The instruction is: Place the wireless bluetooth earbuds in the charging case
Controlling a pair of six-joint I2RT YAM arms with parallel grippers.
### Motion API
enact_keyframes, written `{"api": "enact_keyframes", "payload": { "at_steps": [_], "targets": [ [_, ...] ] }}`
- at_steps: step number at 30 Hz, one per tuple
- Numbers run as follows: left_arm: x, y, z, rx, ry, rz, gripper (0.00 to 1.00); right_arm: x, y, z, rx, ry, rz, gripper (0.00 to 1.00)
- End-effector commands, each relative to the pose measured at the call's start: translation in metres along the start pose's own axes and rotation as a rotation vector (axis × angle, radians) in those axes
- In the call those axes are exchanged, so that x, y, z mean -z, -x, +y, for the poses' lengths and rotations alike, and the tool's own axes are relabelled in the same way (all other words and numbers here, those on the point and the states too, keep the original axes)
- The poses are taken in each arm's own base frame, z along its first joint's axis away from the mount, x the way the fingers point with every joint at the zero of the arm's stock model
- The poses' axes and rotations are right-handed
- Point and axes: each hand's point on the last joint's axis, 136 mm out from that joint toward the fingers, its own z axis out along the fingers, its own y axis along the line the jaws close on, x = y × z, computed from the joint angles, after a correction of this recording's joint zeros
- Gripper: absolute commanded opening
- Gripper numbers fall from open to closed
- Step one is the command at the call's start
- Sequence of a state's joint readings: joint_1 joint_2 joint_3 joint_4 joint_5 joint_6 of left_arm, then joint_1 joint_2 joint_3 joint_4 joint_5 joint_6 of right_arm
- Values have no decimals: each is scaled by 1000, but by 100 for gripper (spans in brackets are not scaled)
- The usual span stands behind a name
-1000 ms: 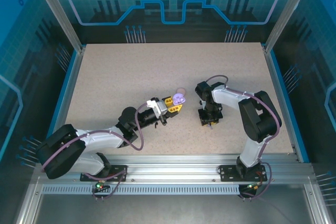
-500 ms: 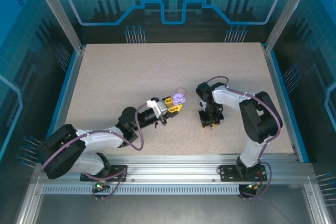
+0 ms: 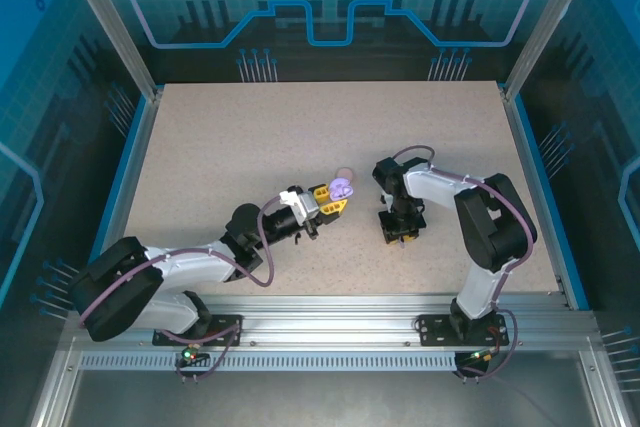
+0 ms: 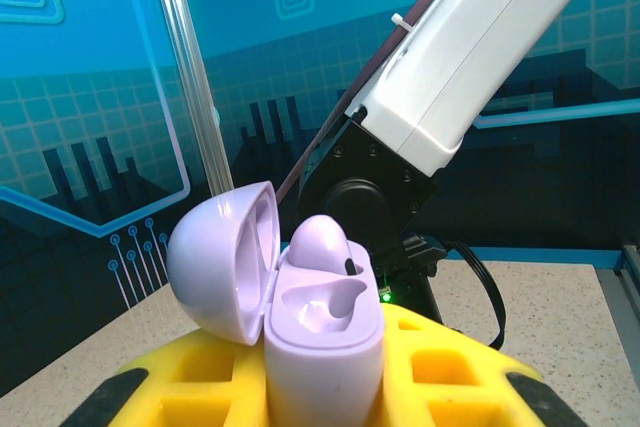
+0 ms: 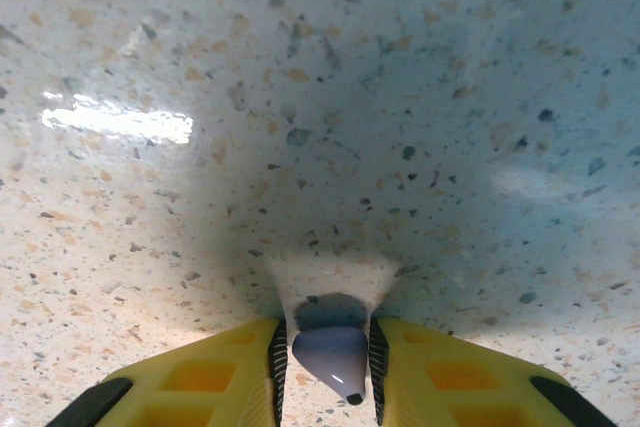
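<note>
Open wide: glossy lilac round charging case (image 4: 322,332), one lilac stemmed earbud (image 4: 318,245) seated!
The left gripper (image 4: 325,387) clamps the case; the right gripper (image 5: 325,349) pinches a second lilac earbud (image 5: 333,357) down by the speckled tabletop (image 5: 300,97).

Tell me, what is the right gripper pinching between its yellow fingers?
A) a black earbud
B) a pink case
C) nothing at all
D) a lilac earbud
D: the right wrist view shows a small lilac earbud clamped in the right gripper.

Speckled beige table (image 3: 250,137), small pinkish item (image 3: 344,172) near centre
</note>
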State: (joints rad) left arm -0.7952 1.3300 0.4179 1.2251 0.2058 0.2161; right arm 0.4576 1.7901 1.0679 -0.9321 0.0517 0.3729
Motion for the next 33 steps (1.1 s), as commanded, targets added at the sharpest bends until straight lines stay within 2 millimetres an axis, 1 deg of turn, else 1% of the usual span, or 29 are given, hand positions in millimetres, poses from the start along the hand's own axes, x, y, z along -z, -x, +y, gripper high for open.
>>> {"api": "enact_keyframes", "payload": {
  "at_steps": [1,5,8,12,17,20,23,27,28,30,33],
  "targets": [
    [-2,9,2,-5,9,-25,2,-10,-1,0,18,-21,24,29],
    [-1,8,2,-3,9,-23,2,-12,1,-1,17,-28,11,27],
    [-1,8,1,-4,8,-22,2,-9,4,-3,17,-36,-21,24],
    [-1,8,2,-3,9,-22,2,4,7,-5,21,-35,-81,22],
    [-1,6,1,8,4,-17,2,28,7,0,41,11,-183,22],
    [-2,5,0,17,0,-18,2,50,7,5,72,64,-276,22],
    [-4,5,-1,25,-7,-22,2,82,6,17,114,154,-408,22],
    [-9,3,-2,38,-18,-22,2,142,-2,35,198,309,-633,21],
    [-10,3,-2,39,-20,-21,2,159,-6,41,230,356,-694,21],
    [-13,3,-4,42,-29,-25,2,188,-16,53,296,445,-789,21],
    [-18,1,-6,48,-40,-28,1,224,-32,68,383,560,-886,22]
  ]
}}
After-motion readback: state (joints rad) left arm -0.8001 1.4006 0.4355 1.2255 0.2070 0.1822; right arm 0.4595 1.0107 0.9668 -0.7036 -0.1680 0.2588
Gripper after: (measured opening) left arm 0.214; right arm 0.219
